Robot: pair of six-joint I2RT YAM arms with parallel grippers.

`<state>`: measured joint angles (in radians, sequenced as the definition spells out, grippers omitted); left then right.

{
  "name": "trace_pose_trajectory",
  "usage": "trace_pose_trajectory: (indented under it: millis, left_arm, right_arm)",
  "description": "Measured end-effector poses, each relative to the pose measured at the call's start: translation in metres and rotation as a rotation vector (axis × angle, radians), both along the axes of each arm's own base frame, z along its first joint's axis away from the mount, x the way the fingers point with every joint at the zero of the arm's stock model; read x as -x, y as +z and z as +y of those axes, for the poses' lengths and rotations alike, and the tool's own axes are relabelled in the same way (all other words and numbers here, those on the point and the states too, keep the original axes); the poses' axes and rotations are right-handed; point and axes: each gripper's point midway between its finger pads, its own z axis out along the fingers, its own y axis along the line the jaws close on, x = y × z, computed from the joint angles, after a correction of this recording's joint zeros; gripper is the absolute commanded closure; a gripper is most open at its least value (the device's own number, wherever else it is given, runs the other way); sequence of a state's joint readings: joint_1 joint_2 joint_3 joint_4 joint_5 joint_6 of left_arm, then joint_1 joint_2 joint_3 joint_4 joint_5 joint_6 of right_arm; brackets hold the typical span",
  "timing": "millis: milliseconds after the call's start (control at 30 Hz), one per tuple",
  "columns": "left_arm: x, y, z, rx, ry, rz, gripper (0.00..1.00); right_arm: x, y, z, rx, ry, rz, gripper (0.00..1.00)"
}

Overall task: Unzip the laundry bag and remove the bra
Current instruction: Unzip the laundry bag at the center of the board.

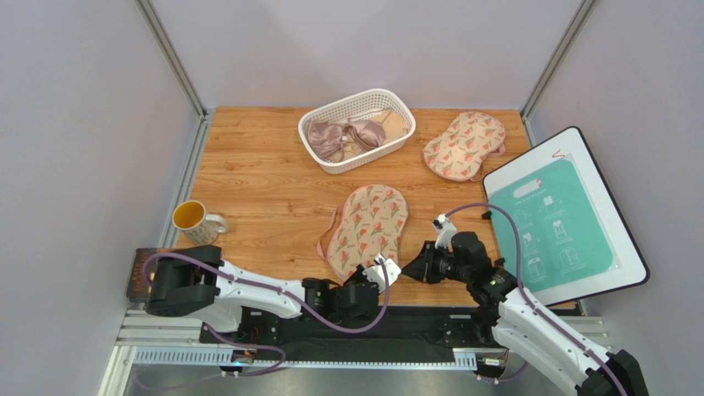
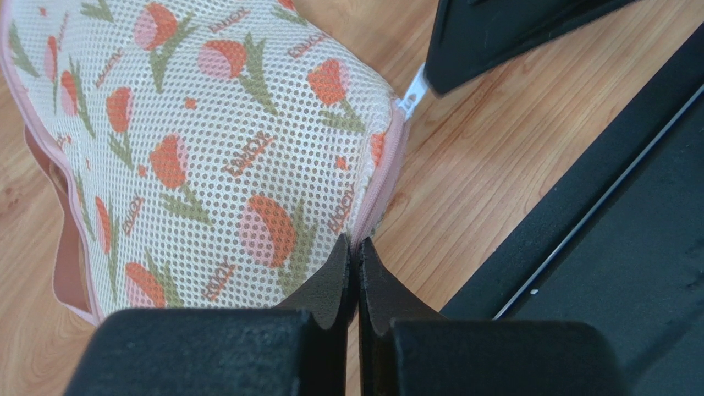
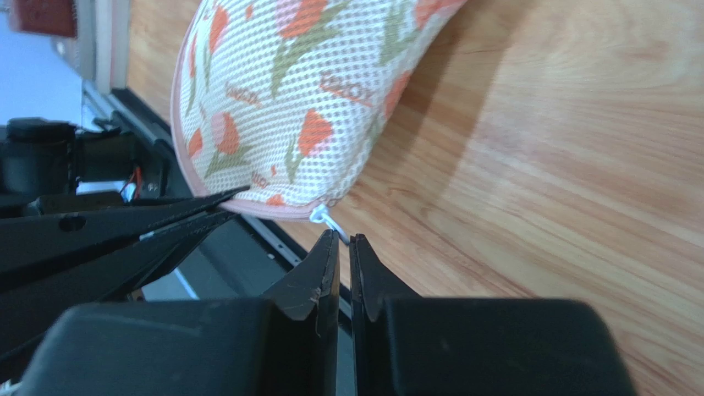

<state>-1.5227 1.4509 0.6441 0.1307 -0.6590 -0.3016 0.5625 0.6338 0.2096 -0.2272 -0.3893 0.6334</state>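
Left end effector (image 2: pixel 355 252) pinches the laundry bag (image 2: pixel 206 148); right end effector (image 3: pixel 344 247) clamps its zip pull (image 3: pixel 325 219).

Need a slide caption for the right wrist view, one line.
Right gripper pinches the white zip pull of the flowered laundry bag; left gripper clamps its pink edge alongside.

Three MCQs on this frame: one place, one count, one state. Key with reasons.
1. The mug stands at the table's: A left edge; B far-right corner; C centre.
2. Floral bags: A one; B two; C three.
3. The left fingers are: A wide open; B shut on the laundry bag's pink edging; C out of view.
A, it sits by the left edge; B, laundry bag plus second bag far right; B, tips pinch the edging.
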Motion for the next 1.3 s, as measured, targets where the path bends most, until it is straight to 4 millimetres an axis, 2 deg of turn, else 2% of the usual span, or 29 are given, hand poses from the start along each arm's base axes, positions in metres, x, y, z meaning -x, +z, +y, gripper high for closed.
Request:
trace_pose_trajectory:
  millis: [33,133,167,200,267,400,467,500,733,867,933,1033,1100,1200,1300]
  left_arm:
    - [0.000,-0.002,0.000,-0.007,0.002,0.004,1.00]
    - [0.001,-0.014,0.001,-0.065,0.010,0.014,1.00]
    - [0.001,-0.017,0.001,-0.083,0.015,0.018,1.00]
    - [0.000,-0.021,-0.001,-0.104,0.022,0.022,1.00]
    - [0.000,-0.027,-0.004,-0.126,0.035,0.031,1.00]
    - [0.000,-0.029,-0.011,-0.144,0.058,0.044,0.41]
    - [0.000,-0.024,-0.015,-0.131,0.070,0.055,0.26]
    - [0.000,-0.020,-0.018,-0.120,0.073,0.057,0.14]
    - [-0.002,0.010,-0.025,-0.065,0.082,0.050,0.12]
    - [-0.004,0.039,-0.018,-0.005,0.083,0.039,0.13]
    - [-0.006,0.059,-0.008,0.051,0.089,0.037,0.13]
    - [-0.012,0.080,0.016,0.146,0.113,0.052,0.13]
    - [-0.024,0.088,0.041,0.212,0.167,0.069,0.14]
    - [-0.052,0.087,0.085,0.305,0.294,0.127,0.16]
    - [-0.075,0.071,0.131,0.339,0.450,0.176,0.17]
  right_arm:
    - [-0.003,-0.001,-0.002,0.018,-0.012,-0.003,0.58]
    - [-0.011,-0.005,-0.012,0.077,-0.061,-0.007,0.37]
    - [-0.012,-0.005,-0.015,0.095,-0.073,-0.010,0.35]
    - [-0.014,-0.003,-0.017,0.108,-0.082,-0.017,0.21]
    - [-0.017,0.000,-0.021,0.125,-0.101,-0.032,0.19]
    - [-0.021,0.005,-0.028,0.145,-0.129,-0.065,0.16]
    - [-0.021,0.004,-0.031,0.153,-0.140,-0.068,0.16]
    - [-0.021,0.004,-0.031,0.156,-0.143,-0.068,0.16]
    - [-0.023,0.005,-0.036,0.165,-0.166,-0.082,0.15]
    - [-0.023,0.005,-0.036,0.167,-0.169,-0.085,0.15]
    - [-0.023,0.005,-0.037,0.167,-0.170,-0.085,0.15]
    - [-0.023,0.007,-0.037,0.164,-0.171,-0.089,0.15]
    - [-0.023,0.007,-0.037,0.164,-0.172,-0.090,0.15]
    - [-0.023,0.008,-0.037,0.162,-0.173,-0.093,0.15]
    - [-0.023,0.008,-0.037,0.162,-0.175,-0.096,0.15]
